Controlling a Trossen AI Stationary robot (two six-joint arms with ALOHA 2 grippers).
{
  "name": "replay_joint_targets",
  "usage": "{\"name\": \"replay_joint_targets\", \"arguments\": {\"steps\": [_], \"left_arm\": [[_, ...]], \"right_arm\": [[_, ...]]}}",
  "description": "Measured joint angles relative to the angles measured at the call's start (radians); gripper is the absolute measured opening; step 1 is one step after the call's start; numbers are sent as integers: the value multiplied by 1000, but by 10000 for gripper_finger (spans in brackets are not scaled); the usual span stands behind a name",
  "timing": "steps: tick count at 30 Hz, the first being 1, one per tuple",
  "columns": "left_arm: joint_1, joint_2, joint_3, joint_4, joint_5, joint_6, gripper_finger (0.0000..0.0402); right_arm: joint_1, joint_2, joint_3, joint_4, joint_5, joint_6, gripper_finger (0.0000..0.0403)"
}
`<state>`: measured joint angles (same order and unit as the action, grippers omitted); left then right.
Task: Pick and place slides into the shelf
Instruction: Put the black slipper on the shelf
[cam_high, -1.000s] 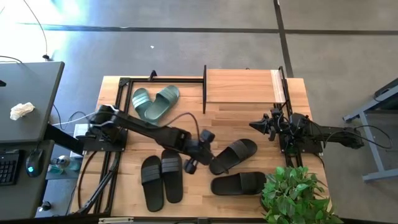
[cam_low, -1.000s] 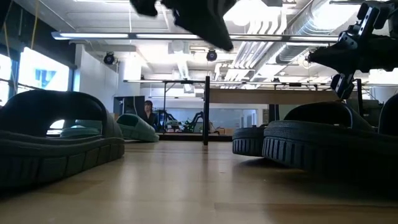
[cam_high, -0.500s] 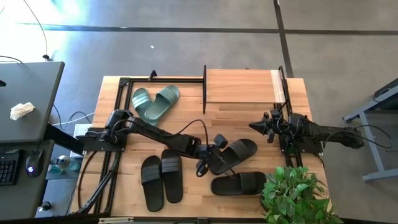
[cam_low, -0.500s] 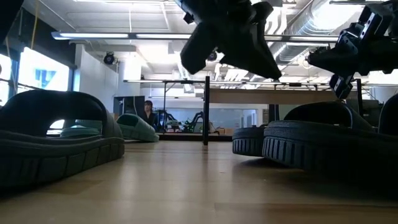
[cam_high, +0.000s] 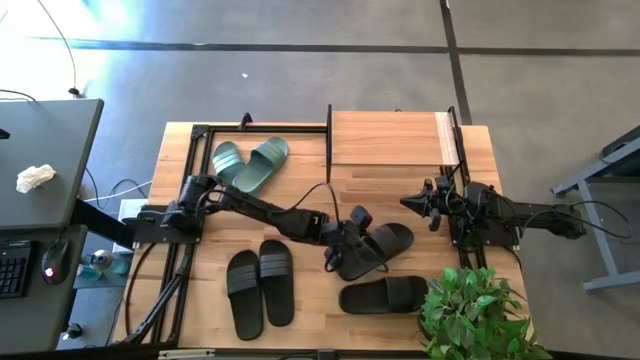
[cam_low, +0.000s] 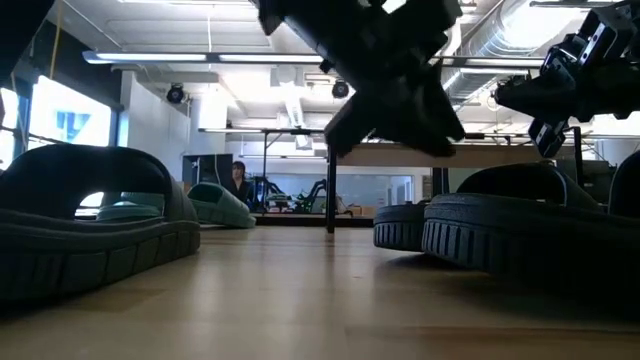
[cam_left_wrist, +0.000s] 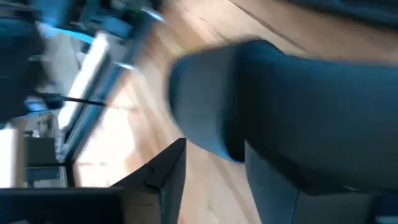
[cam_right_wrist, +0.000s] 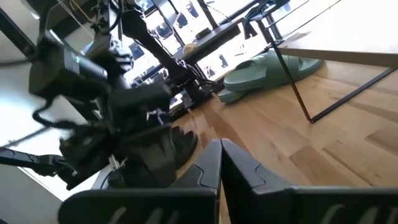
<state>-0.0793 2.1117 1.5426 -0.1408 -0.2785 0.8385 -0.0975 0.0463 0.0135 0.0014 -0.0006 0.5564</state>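
Left gripper (cam_high: 345, 243) is stretched to mid-bench, positioned over the heel end of the angled black slide (cam_high: 378, 249); from the left wrist view its fingers (cam_left_wrist: 163, 177) are spread either side of the slide's edge, contact cannot be told. Second black slide (cam_high: 384, 295) lies near the front edge by the plant (cam_high: 470, 310). Black pair (cam_high: 260, 288) sits front-left, sage-green pair (cam_high: 250, 165) back-left. Shelf (cam_high: 393, 140) stands at the back edge. Right gripper (cam_high: 416, 202) is parked near the right edge, fingers (cam_right_wrist: 208, 171) closed, nothing held
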Motion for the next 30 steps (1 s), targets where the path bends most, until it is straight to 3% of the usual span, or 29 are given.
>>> {"name": "replay_joint_targets", "arguments": {"steps": [11, 30], "left_arm": [[3, 88, 7, 177, -43, 21, 159], [22, 171, 3, 322, -32, -8, 159]], "right_arm": [[0, 5, 0, 1, 0, 0, 1], [0, 5, 0, 2, 0, 2, 1]]}}
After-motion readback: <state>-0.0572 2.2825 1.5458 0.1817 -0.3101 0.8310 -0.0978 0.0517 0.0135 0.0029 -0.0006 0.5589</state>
